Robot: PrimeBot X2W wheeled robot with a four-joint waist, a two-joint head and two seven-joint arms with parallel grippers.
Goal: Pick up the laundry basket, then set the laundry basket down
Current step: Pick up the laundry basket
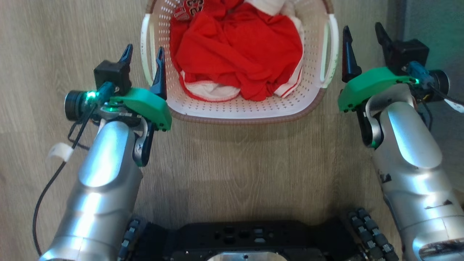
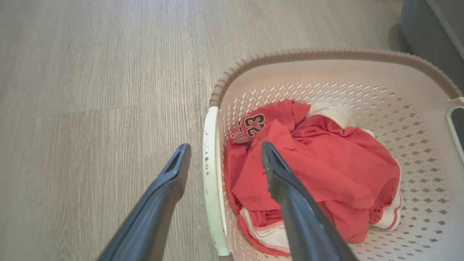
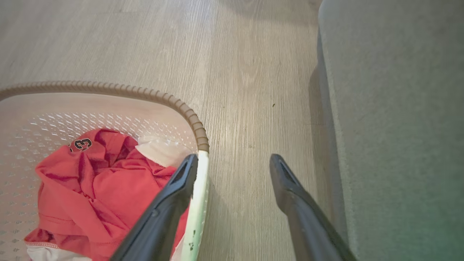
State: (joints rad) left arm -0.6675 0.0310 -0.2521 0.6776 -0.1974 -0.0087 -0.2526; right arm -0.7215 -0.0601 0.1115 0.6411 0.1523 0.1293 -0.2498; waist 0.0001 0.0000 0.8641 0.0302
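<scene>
The laundry basket (image 1: 239, 110) stands on the wood floor ahead of me, white and perforated with a brown rim, holding a red garment (image 1: 239, 50) and some white cloth. My left gripper (image 1: 143, 57) is open, its two fingers straddling the basket's left handle (image 1: 146, 54); in the left wrist view the white handle (image 2: 210, 174) runs between the fingers of that gripper (image 2: 224, 152). My right gripper (image 1: 363, 36) is open beside the right handle (image 1: 332, 50). In the right wrist view its inner finger (image 3: 181, 181) lies right along the handle (image 3: 198, 210); the outer finger is over bare floor.
Grey upholstered furniture (image 3: 391, 127) stands close on the right, just beyond my right gripper's outer finger, and shows as a dark shape (image 2: 431, 29) past the basket's far side. My black wheeled base (image 1: 253, 235) is at the bottom, with open floor between it and the basket.
</scene>
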